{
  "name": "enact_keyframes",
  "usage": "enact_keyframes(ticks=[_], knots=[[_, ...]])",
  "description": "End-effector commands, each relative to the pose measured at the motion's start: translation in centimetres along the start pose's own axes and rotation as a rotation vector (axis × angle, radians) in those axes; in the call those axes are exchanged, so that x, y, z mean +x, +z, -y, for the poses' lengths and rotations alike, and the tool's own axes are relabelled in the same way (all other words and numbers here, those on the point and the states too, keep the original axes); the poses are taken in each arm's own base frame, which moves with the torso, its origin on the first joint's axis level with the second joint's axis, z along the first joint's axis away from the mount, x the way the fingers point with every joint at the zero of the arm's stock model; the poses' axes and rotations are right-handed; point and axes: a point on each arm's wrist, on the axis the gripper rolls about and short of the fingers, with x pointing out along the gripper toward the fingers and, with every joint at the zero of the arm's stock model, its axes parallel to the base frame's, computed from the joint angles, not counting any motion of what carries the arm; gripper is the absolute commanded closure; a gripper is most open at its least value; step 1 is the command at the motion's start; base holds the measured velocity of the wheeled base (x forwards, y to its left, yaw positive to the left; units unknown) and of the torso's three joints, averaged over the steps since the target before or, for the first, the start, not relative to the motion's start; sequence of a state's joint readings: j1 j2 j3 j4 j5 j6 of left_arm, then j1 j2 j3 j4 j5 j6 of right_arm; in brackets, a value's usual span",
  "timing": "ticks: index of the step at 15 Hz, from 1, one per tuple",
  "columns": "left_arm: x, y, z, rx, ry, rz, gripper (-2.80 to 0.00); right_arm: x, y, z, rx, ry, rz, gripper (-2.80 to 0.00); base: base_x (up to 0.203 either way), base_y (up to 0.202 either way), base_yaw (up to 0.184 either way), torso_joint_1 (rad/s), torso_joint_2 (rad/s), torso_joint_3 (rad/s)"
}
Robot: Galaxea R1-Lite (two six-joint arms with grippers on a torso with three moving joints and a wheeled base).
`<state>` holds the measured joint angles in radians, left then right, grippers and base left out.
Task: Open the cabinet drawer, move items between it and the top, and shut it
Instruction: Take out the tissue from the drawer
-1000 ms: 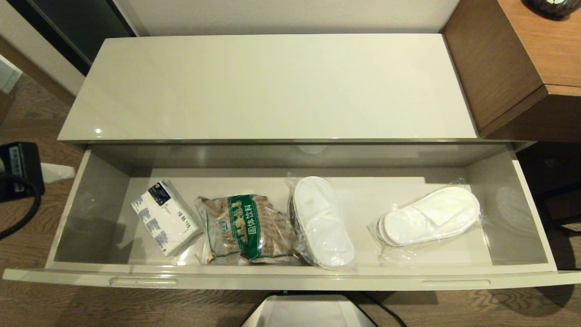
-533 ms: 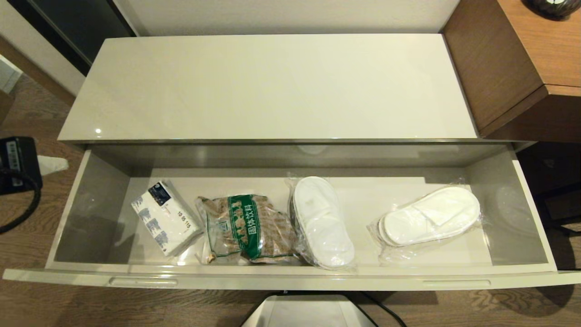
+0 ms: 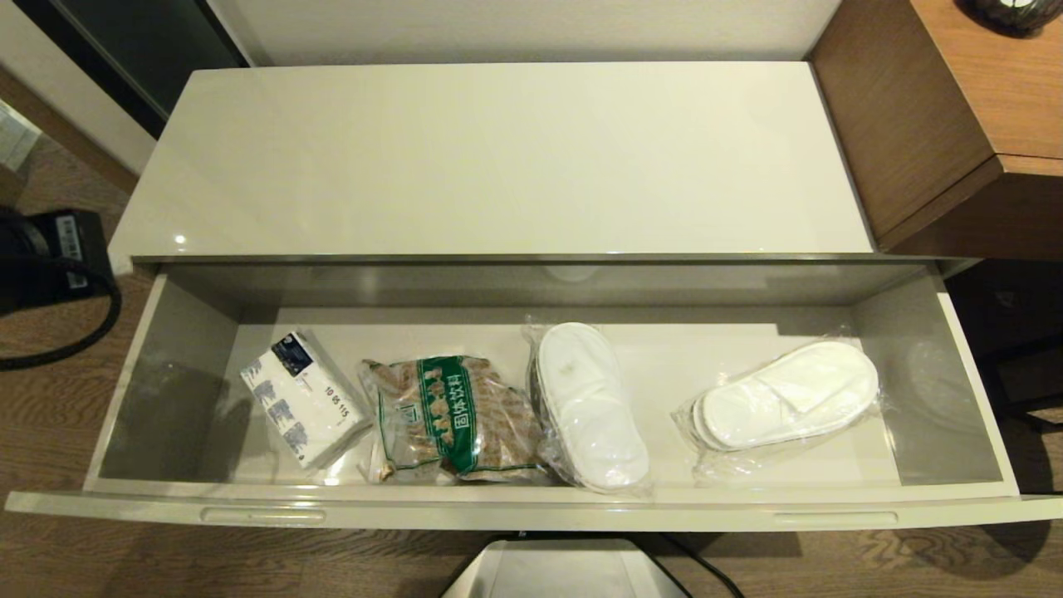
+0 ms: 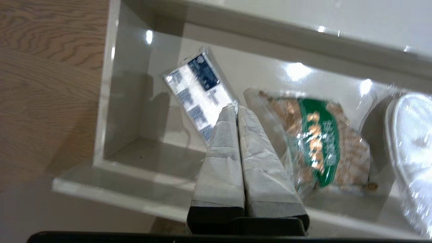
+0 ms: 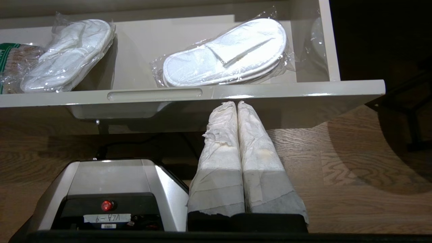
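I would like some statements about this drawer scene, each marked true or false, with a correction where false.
1. The cabinet drawer is pulled open. True.
2. The tissue pack lies on the top. False: it lies inside the drawer, near its left end.
3. The brown packet with a green band lies between the tissue pack and a slipper pair. True.
4. The left gripper grips the tissue pack. False: its fingers are shut on nothing, above the drawer.
5. The right gripper reaches inside the drawer. False: it is in front of the drawer's front edge, shut.
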<state>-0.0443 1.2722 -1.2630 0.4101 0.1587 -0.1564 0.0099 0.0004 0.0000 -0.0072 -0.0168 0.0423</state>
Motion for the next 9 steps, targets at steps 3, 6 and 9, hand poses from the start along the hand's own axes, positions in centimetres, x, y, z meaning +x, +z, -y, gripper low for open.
enact_keyframes(ticks=[3,6,9], knots=[[6.0,1.9,1.3,-0.006,0.015,-0.064,0.0,-0.2,-0.1,0.0,0.001,0.0,0.025,0.0,0.0,0.0,0.0,0.0,0.0,0.0],[10.4,1.3,1.2,-0.017,0.068,-0.139,0.0,-0.2,-0.1,0.0,0.001,0.0,0.024,0.0,0.0,0.0,0.0,0.0,0.0,0.0],[13.5,0.3,0.8,-0.016,0.178,-0.193,0.0,-0.2,-0.1,0.0,0.001,0.0,0.024,0.0,0.0,0.0,0.0,0.0,0.0,0.0]])
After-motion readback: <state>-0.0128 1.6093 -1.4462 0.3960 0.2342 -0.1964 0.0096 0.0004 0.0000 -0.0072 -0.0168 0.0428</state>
